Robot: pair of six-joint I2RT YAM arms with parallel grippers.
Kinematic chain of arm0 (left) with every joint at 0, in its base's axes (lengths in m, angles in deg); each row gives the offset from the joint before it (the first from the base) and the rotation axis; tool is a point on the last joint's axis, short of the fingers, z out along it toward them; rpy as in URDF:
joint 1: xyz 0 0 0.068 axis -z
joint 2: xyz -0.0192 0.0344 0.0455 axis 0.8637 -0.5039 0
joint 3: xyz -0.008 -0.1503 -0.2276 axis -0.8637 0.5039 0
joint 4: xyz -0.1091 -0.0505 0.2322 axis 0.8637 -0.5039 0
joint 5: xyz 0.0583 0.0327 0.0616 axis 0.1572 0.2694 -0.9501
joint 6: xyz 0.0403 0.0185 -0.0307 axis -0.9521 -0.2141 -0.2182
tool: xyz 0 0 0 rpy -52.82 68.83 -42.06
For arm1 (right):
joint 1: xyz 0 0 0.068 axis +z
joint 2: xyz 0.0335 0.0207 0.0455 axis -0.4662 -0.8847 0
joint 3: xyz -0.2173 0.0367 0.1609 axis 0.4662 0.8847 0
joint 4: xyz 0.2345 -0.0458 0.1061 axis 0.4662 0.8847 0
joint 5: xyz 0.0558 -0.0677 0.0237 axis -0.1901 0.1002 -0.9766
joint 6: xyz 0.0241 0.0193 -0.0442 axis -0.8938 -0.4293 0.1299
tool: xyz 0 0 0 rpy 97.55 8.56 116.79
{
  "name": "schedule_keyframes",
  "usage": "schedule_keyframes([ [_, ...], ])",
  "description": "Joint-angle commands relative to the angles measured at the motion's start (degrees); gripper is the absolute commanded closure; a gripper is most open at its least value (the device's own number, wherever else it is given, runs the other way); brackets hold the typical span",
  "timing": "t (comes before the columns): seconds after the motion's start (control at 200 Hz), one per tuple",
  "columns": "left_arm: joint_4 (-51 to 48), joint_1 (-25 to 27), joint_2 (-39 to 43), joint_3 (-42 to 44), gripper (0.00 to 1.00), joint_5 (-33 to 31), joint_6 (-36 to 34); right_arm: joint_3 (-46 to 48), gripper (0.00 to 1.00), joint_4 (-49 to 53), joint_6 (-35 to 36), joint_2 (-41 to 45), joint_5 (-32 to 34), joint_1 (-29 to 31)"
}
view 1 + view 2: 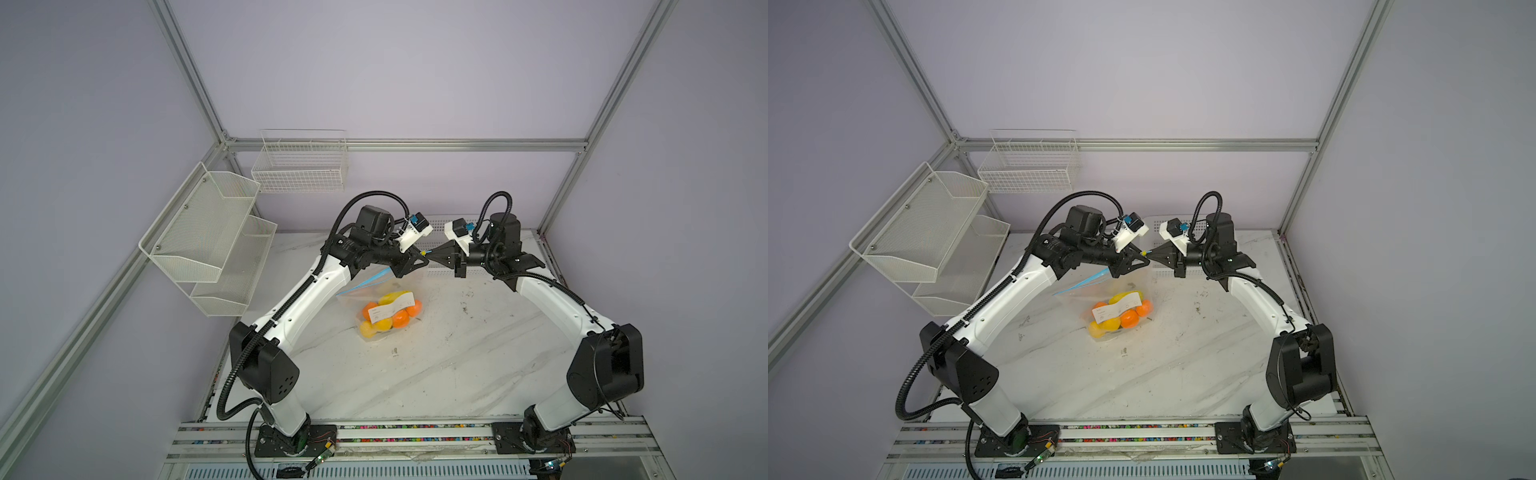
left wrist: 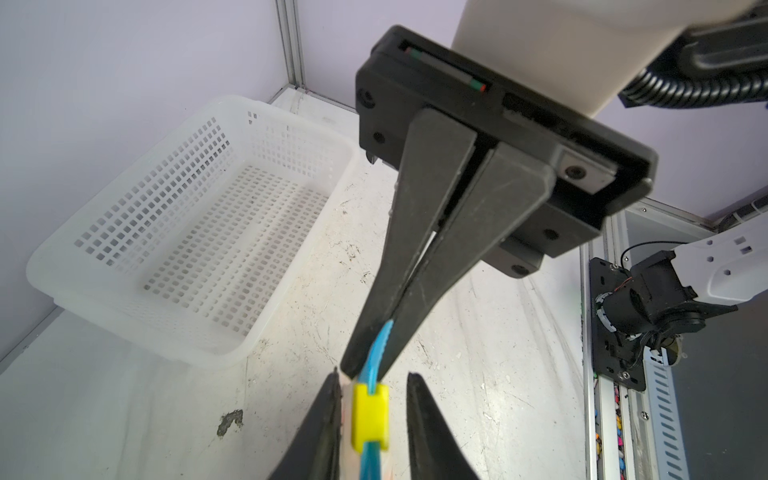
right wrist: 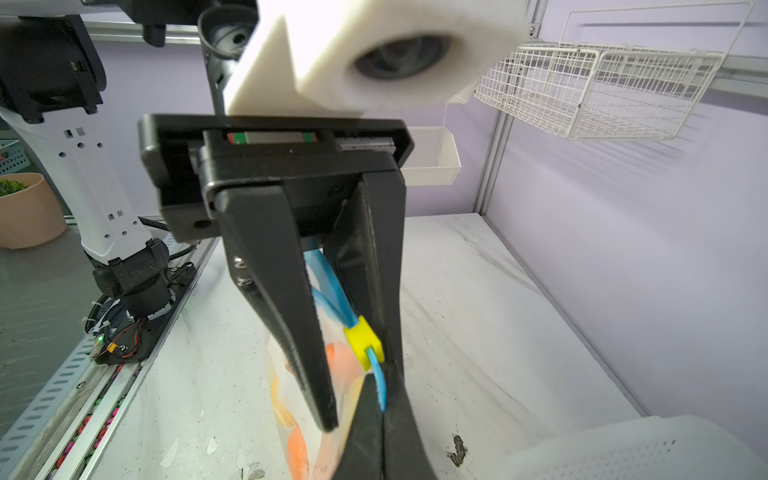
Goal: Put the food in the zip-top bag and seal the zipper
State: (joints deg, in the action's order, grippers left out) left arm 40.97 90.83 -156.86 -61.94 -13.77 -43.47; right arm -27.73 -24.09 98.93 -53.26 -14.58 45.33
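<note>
The right claw [image 3: 384, 405] is clenched on the very end of the zipper [image 2: 378, 345], pinching the thin blue strip between its tips. Nose to nose with it, the left claw [image 2: 373, 374] is released. Its jaws stand either side of the yellow slider [image 2: 370, 415], which sits nearer one jaw than the other, with a clear gap on the far side. Past the slider the two blue tracks seem to part, so the mouth looks unsealed there, though the left claw's finger hides much of that stretch.

From the strip the bag [image 1: 386, 305] hangs down to the worktop [image 1: 457, 353]. Its top edge is held in the air over the far half, and its loaded bottom lies near the middle. The food [image 1: 401, 319] is inside, oranges and yellow fruit bunched under the white label [image 1: 392, 309]. No piece lies loose on the worktop.

The slider is small and off-centre, so jaws that close askew could catch film or strip instead. The slider would then stay put or squirt out sideways. Once it is dragged, the pull goes straight into the right claw's narrow hold. If the strip slips free there, the top edge drops and the bag flops. The food's weight slants the strip, and a slack or twisted run could jam the slider. A wrinkle of film caught in the tracks would leave a gap in the seal.
</note>
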Motion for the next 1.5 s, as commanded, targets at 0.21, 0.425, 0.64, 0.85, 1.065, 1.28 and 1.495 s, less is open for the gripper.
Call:
schedule_keyframes([
  [0.21, 2.52, -0.24, 3.17, -4.27, 0.73, -0.37, -0.86, -2.34, 1.0, 0.56, 0.79, -0.82, -1.91, -0.27],
  [0.425, 3.13, -0.24, 3.82, -4.09, 0.74, 0.14, -0.72, -2.32, 1.0, 0.65, 0.87, -0.95, -2.03, -0.23],
  [0.64, 3.56, -0.24, 4.34, -3.74, 0.72, 1.21, -0.67, -2.22, 1.0, 0.73, 0.89, -0.91, -2.0, -0.25],
  [0.85, 3.55, -0.2, 4.68, -3.25, 0.73, 1.14, -0.65, -2.22, 1.0, 0.72, 0.89, -0.95, -1.88, -0.25],
  [1.065, 3.58, -0.24, 5.27, -2.71, 0.82, 0.47, -0.24, -2.34, 1.0, 0.72, 0.86, -1.14, -1.91, -0.23],
  [1.28, 3.56, -0.24, 5.85, -1.9, 0.94, -0.59, -0.17, -2.3, 1.0, 0.72, 0.79, -1.17, -1.71, -0.23],
  [1.495, 3.46, -0.24, 6.73, -0.53, 0.98, -2.23, -0.2, -2.16, 1.0, 0.73, 0.89, -0.91, -1.61, -0.24],
])
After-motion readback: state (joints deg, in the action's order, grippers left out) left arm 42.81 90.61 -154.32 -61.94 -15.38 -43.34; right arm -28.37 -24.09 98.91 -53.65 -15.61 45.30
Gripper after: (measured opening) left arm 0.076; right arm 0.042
